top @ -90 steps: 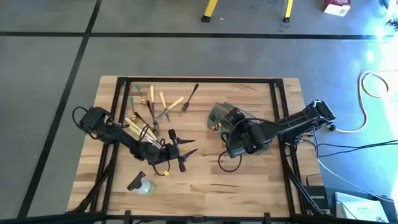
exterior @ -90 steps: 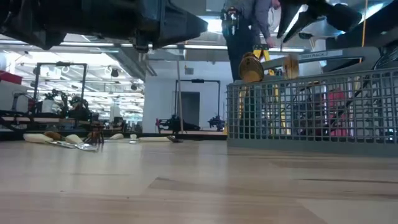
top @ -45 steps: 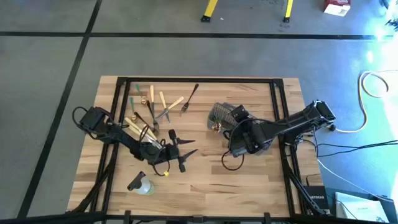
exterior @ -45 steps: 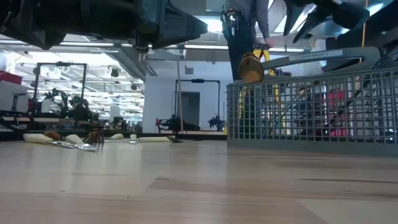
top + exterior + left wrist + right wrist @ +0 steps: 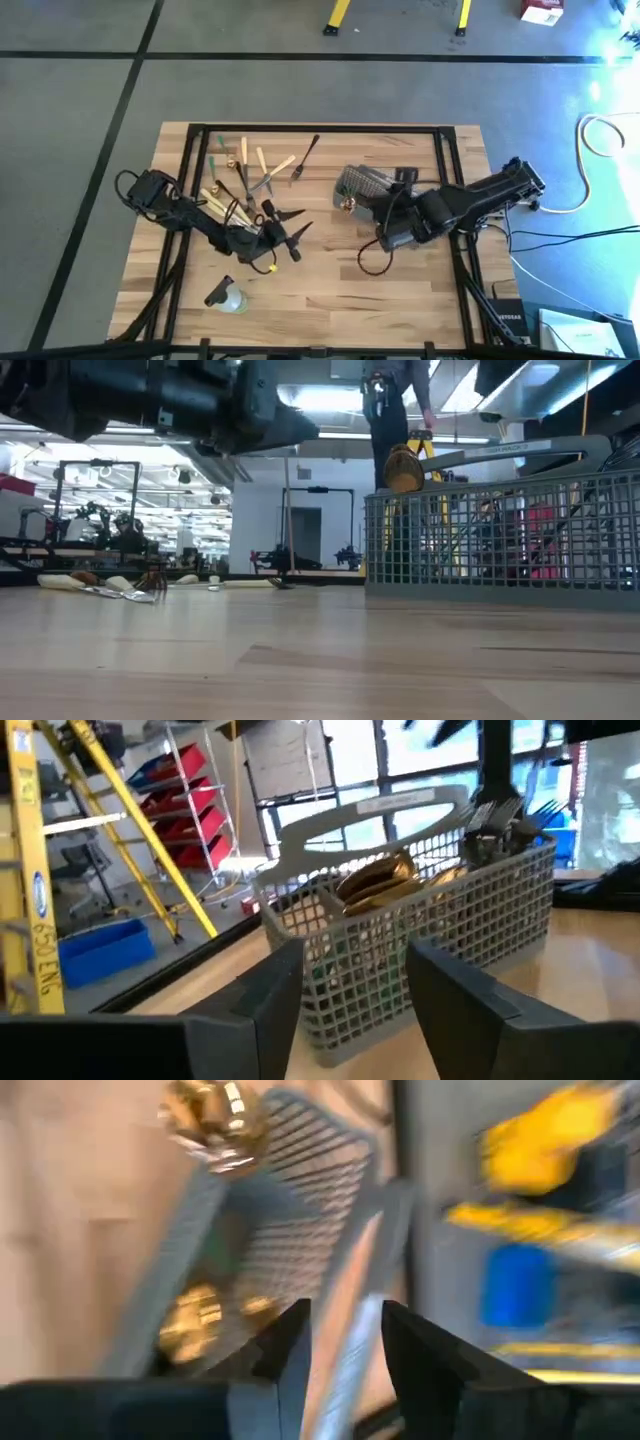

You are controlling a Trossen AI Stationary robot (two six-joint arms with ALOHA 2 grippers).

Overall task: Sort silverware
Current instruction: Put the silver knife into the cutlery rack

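The silverware lies in a loose pile of pale, black and green pieces on the far left of the table, low in the low view as silverware. More pieces stand in the grey mesh basket, among them a gold spoon bowl poking above its rim. My left gripper hovers open between pile and basket, facing the basket, with nothing between its fingers. My right gripper is above the basket's right end, open and empty, looking down into the basket.
A small clear bottle lies near the front left. Black frame rails run along the table's far edge and both sides. Bare wood spans the near middle. A person stands beyond the basket.
My right gripper has risen mostly out of the low view and drawn back toward the table's right edge over the basket. A pale handle that lay level above the basket's rim a second ago no longer shows there. My left gripper has shifted slightly toward the far edge.
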